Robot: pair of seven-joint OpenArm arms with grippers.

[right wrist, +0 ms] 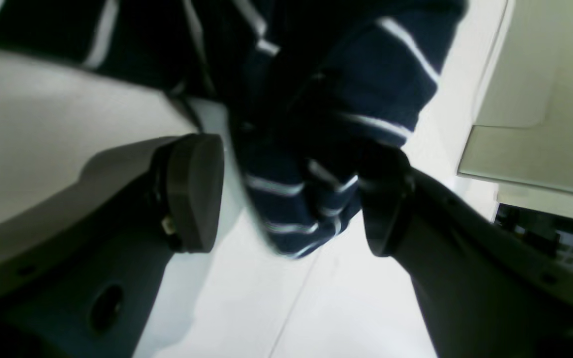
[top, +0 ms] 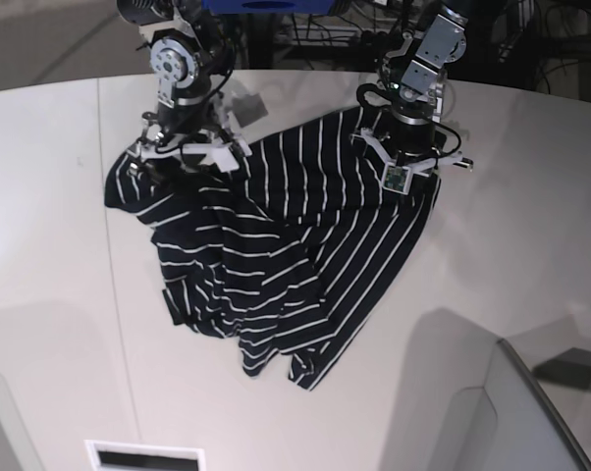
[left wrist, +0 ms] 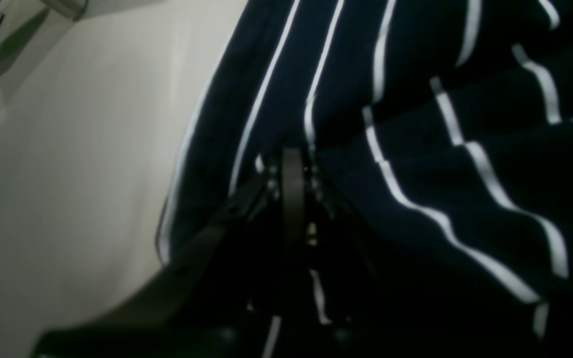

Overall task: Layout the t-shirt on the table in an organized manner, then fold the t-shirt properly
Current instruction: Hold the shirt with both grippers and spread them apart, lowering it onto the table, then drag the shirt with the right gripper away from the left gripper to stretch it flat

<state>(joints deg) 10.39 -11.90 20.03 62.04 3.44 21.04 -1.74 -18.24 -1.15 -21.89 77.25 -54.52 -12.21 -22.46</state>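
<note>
1. T-shirt, dark navy with thin white stripes, is lying bunched and wrinkled across the middle of the off-white table. One upper corner is reaching toward each arm, and the lower part is trailing in twisted folds toward the front edge.

2. Laying out appears to be the step in hand; the cloth is not yet flat, and no fold has been made.

3. Left gripper, on the right side of the base view, is sitting at the shirt's upper corner there. In its wrist view the jaws are pressed together, with striped cloth crowding right around the tips. It seems to be pinching the fabric, though the dark picture is making the exact contact hard to confirm.

4. Right gripper, on the left side of the base view, is standing with its two round pads apart. A hanging lump of striped cloth is sitting between them. One pad is touching the cloth, while the other pad is standing just clear, so nothing is clamped.

5. Next move, as a judgement: the right jaws need to be closing on that lump, then both arms drawing apart to stretch the shirt flat.
</note>
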